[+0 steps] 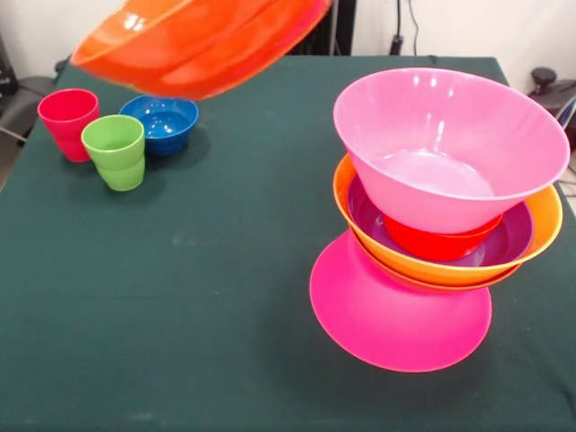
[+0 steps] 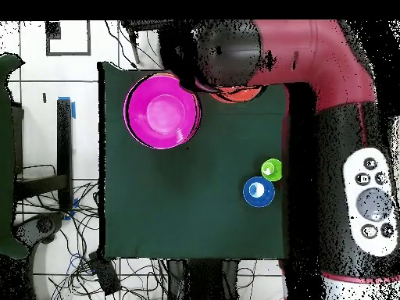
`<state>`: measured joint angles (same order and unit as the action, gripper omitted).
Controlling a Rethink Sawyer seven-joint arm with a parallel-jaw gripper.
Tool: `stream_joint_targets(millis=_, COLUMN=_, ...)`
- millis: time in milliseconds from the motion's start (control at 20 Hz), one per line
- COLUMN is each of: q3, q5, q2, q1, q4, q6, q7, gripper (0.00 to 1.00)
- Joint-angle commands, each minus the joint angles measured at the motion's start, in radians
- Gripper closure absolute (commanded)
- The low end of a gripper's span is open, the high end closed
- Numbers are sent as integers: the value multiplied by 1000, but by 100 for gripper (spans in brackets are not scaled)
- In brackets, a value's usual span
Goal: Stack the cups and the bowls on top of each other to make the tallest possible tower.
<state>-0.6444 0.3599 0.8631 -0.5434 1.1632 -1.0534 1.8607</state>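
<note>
Large orange bowl (image 1: pixel 202 40) tilted aloft, apparently carried; jaws hidden, grip state unclear. Glossy, light, stiff plastic. Rim is the likely hold; tower (image 1: pixel 445 216) looks tippy.

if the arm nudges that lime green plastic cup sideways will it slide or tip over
The lime green plastic cup is taller than wide and narrows toward its base, so a high push would probably tip it. It looks light and rigid. The dark green tablecloth may grip, making a clean slide less likely.

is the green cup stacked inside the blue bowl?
No. In the front view the green cup stands on the table in front of the small blue bowl, beside the red cup, not inside it.
</note>
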Motion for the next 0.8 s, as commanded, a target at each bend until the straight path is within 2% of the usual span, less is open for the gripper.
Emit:
stream_joint_targets(millis=50, q3=-7, q5=29, q2=15, q1=82, q4=-14, q6=-51, q7=-77, gripper=100)
stream_joint_targets(millis=350, q3=44, q5=58, q2=38, q1=166, q4=20, q6=-1, q7=40, gripper=100)
stream_joint_targets(millis=800, q3=123, q5=76, q2=69, q1=268, q4=61, q6=46, q7=144, gripper=100)
